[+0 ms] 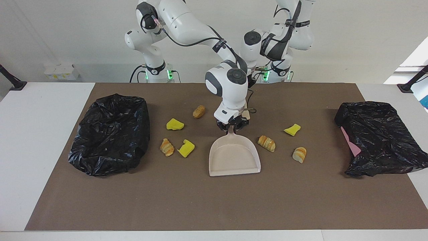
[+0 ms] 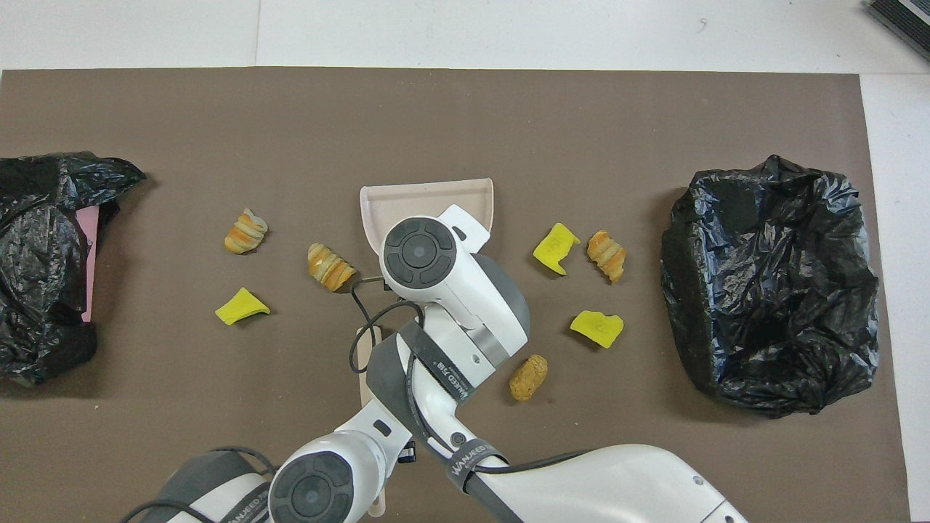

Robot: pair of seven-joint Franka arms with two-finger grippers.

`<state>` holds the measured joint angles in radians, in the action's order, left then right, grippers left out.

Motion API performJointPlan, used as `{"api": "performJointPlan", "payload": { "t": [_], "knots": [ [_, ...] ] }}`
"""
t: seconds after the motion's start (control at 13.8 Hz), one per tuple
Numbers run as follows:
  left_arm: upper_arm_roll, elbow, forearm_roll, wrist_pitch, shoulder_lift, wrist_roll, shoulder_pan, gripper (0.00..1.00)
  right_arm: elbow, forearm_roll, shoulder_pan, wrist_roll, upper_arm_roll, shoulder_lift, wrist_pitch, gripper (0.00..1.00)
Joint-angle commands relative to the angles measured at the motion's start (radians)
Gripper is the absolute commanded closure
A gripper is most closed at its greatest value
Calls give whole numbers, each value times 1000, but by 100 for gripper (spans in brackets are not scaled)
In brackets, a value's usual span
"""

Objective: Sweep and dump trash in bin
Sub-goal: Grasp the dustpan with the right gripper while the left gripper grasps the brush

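Observation:
Several bits of trash lie on the brown mat: yellow chunks [image 1: 175,124] [image 1: 186,148] [image 1: 292,129], striped croissant pieces [image 1: 167,147] [image 1: 266,143] [image 1: 299,154] and a brown bread piece [image 1: 199,111]. The beige dustpan [image 1: 234,157] lies among them, mouth away from the robots. My right gripper [image 1: 231,126] is shut on its handle. In the overhead view my left gripper [image 2: 405,454] sits low over the mat's near edge, mostly hidden under its own hand. A beige stick [image 2: 361,356] pokes out from it toward the dustpan.
An open bin lined with a black bag [image 1: 110,134] stands at the right arm's end of the mat. A second black bag with pink showing [image 1: 378,137] lies at the left arm's end. White table [image 1: 40,140] borders the mat.

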<state>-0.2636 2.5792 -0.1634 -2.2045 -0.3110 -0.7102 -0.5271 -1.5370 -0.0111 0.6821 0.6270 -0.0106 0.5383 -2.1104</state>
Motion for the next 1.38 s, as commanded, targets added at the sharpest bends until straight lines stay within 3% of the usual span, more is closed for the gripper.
{"api": "performJointPlan", "payload": {
  "t": [0.0,0.14,0.51,0.94,1.16,1.3],
  "knots": [
    [-9,-2,42,92,-83,-15,74,100,-25,25,-21,-93,3,-41,-3,100],
    [-6,-5,42,100,-102,-3,126,100,-32,25,-45,-139,3,-61,-3,100],
    [-14,-79,106,89,-63,37,350,100,-124,25,-91,-450,3,-159,-3,100],
    [-11,-154,107,62,46,141,631,100,-173,26,-119,-904,3,-189,6,100],
    [-12,-142,105,62,78,160,662,100,-179,25,-147,-1180,3,-189,7,100],
    [-14,-140,101,48,113,155,650,100,-179,22,-142,-1254,3,-186,6,100]
  ]
}}
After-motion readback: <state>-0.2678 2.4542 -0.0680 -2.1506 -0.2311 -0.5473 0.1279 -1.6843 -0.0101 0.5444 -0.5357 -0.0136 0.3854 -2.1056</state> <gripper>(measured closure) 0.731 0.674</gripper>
